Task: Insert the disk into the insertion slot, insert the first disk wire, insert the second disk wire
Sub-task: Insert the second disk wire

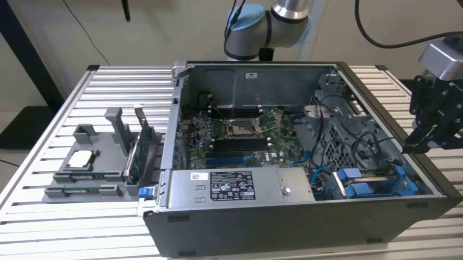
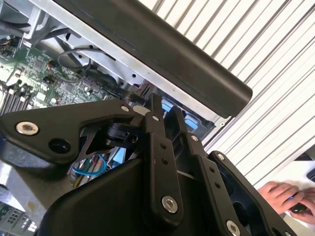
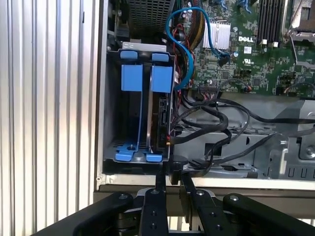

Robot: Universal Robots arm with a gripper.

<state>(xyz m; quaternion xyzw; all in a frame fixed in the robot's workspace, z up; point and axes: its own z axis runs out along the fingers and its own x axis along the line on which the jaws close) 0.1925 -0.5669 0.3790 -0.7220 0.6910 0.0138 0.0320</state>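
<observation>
The pincer (image 1: 423, 145) hangs over the computer case (image 1: 289, 227) rim, fingers slightly apart and empty. In the exterior view the disk (image 3: 161, 115) lies at its 8 o'clock, dark-edged and blue-framed, slotted upright in the bay (image 3: 106, 108).

The disk (image 3: 162, 118) seems mostly hidden inside the drive cage (image 3: 109, 103).
</observation>
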